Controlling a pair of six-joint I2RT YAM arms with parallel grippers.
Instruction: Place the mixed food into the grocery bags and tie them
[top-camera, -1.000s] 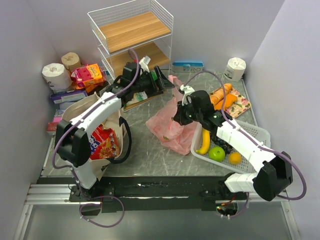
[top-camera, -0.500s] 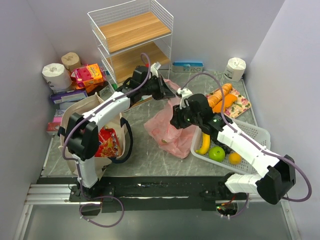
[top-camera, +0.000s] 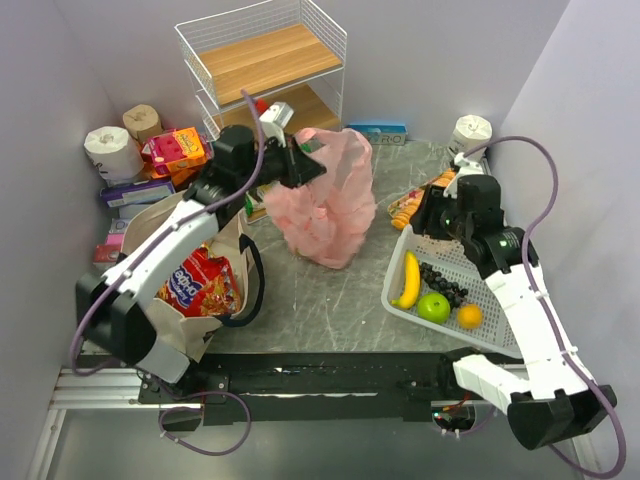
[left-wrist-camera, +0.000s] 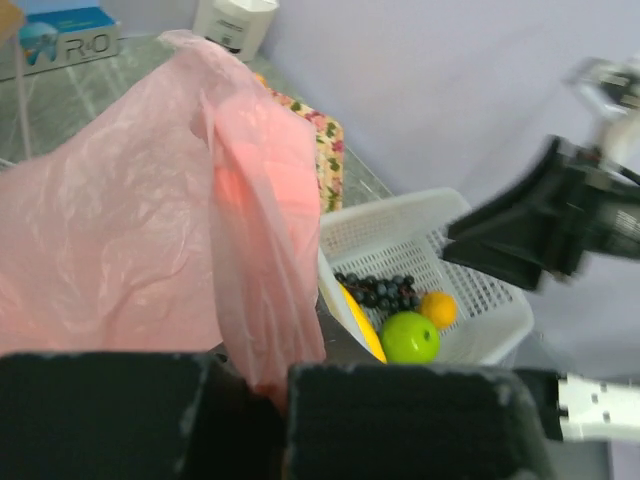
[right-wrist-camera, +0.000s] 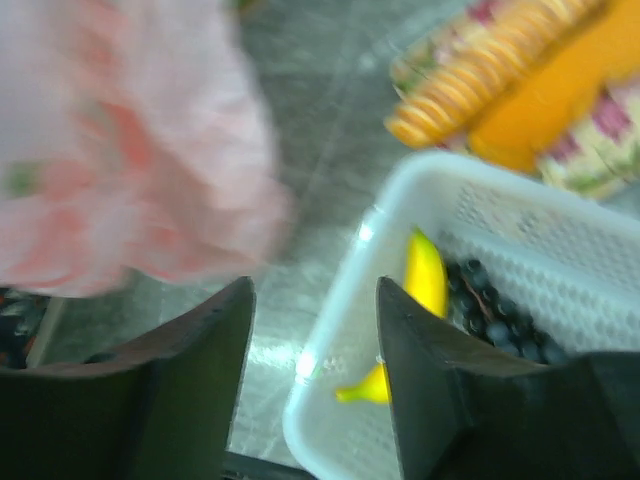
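Observation:
My left gripper (top-camera: 305, 166) is shut on a fold of the thin pink plastic bag (top-camera: 326, 205) and holds it lifted above the table; in the left wrist view the pink film (left-wrist-camera: 255, 260) is pinched between the fingers. My right gripper (top-camera: 428, 220) stands open and empty over the far-left corner of the white basket (top-camera: 500, 262), its fingertips (right-wrist-camera: 243, 292) apart from the bag (right-wrist-camera: 130, 180). The basket holds a banana (top-camera: 408, 280), green apple (top-camera: 434, 306), orange (top-camera: 469, 316) and grapes (top-camera: 446, 284). The beige tote (top-camera: 160, 215) at left holds a red snack packet (top-camera: 195, 285).
A bread loaf and an orange vegetable lie behind the basket on a floral mat. A wire shelf (top-camera: 265, 70) stands at the back. Toilet-paper rolls (top-camera: 112, 150) and boxes (top-camera: 175, 150) crowd the back left; another roll (top-camera: 470, 135) sits back right. Walls close in on both sides.
My left gripper closed on the pink bag and raised it up and to the left. My right gripper let go of the bag, opened and drew back right over the basket.

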